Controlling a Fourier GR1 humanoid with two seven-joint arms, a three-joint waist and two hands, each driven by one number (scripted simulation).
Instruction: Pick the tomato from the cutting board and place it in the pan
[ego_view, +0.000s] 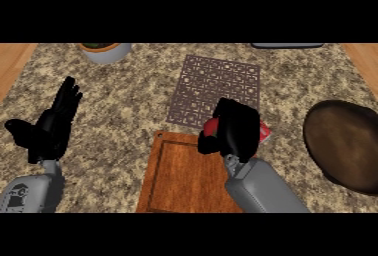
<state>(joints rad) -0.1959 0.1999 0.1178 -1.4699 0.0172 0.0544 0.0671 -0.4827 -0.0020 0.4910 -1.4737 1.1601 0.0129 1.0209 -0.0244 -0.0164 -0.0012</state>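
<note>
The red tomato (211, 125) shows only in slivers at the far right corner of the wooden cutting board (177, 175). My right hand (236, 129) is curled round the tomato and hides most of it; a bit of red also peeks out at the hand's right side. The dark brown pan (347, 145) lies at the right edge of the counter, well apart from that hand. At the left, my left hand (52, 122) rests open with fingers up, away from the board.
A brown patterned trivet (214, 82) lies just beyond the board. A grey pot with a plant (105, 51) stands at the back left. A dark object (288, 45) sits at the back right edge. Wooden strips border the speckled counter on both sides.
</note>
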